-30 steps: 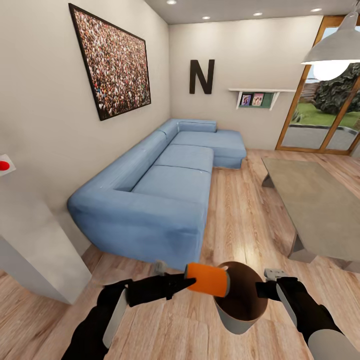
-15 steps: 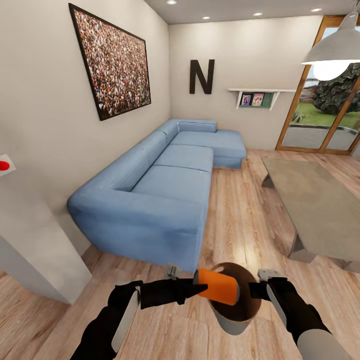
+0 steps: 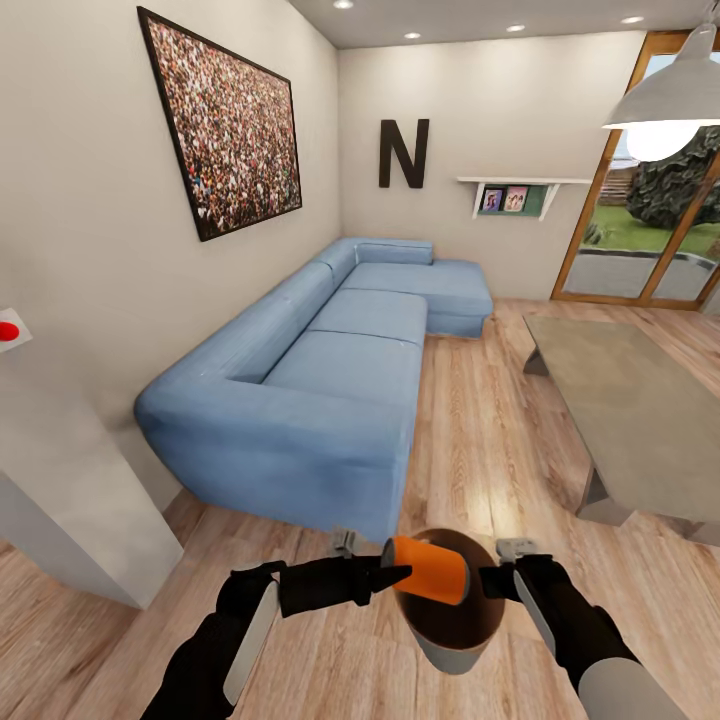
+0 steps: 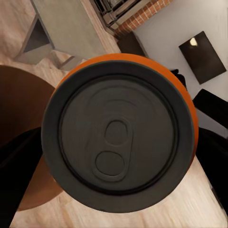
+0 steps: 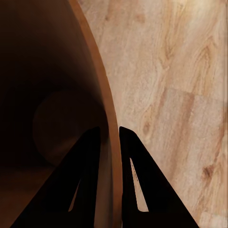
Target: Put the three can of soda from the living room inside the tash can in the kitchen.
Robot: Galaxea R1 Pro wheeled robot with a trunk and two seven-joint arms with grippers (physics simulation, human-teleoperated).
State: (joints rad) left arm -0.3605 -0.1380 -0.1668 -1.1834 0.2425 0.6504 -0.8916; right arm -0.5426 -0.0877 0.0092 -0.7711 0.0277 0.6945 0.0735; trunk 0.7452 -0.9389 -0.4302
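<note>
Left gripper point(image 3: 392, 574) pinching orange soda can point(image 3: 430, 569) sideways over trash can point(image 3: 452, 640) mouth, right gripper point(image 5: 109, 135) clamped on bin rim at 3 o'clock, blue sofa point(image 3: 320, 385) at 12 o'clock.

1. Head view: bright, even render light; recessed ceiling spots point(image 3: 412, 35) and glass doors point(image 3: 640, 230) at right are the visible sources.
2. Pendant lamp point(image 3: 668, 100) glows white, with no blown-out glare elsewhere.
3. Strong wide-angle stretch: walls and picture frame point(image 3: 225, 120) lean at the edges.
4. Soft shadow under the sofa point(image 3: 330, 370); faint sheen on the wood floor point(image 3: 480, 440).
5. Left wrist view: can top point(image 4: 118, 137) is dim grey, soft but readable.
6. Right wrist view: bin interior point(image 5: 42, 95) is nearly black; fingers point(image 5: 88, 180) are silhouettes.
</note>
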